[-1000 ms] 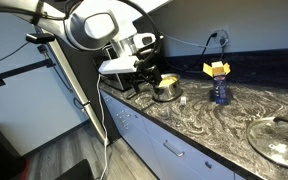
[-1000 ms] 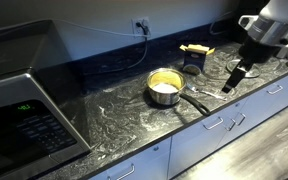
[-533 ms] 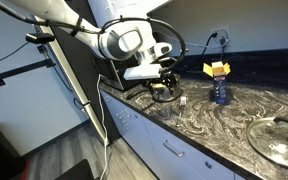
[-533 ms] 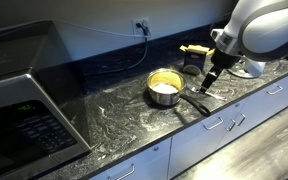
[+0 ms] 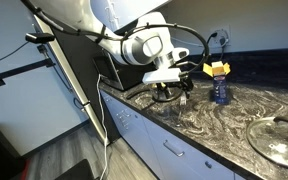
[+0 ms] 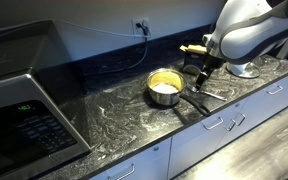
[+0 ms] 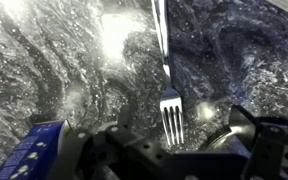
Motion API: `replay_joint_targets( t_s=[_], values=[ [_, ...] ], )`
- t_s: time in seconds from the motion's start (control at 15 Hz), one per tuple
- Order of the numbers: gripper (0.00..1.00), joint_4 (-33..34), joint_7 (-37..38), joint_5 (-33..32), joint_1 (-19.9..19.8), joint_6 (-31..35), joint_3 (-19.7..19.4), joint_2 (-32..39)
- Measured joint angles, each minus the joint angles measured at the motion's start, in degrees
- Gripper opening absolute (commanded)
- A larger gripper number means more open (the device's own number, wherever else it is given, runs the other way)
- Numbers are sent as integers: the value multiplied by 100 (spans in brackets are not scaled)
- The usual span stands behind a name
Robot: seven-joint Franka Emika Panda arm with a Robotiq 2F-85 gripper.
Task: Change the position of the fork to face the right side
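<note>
Down on the dark marbled stone counter (image 6: 104, 115): round steel pot (image 6: 164, 88), long handle out. Close by, blue box with yellow top (image 5: 220, 90). Black pincer (image 7: 174, 130) hanging low, fingers apart. Thin silvery fork (image 7: 168, 95) flat on the counter, tines towards the pincer, lying below its fingers.

Arm (image 5: 144, 48) low and forward, wrist (image 5: 168, 72) downward, fingers (image 7: 269, 150) wide apart.
</note>
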Motion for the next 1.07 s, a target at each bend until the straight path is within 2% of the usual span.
replay_joint_targets(
  t_s=[0.4, 0.47, 0.53, 0.67, 1.07],
  values=[
    [100, 446, 357, -296, -86, -94, -36, 583],
    [97, 504, 400, -314, -88, -110, -43, 662],
    [72, 558, 447, -323, -89, -124, -47, 736],
    [71, 658, 467, -325, -89, -173, -49, 845],
    [25, 865, 480, -326, -92, -319, -48, 948]
  ],
)
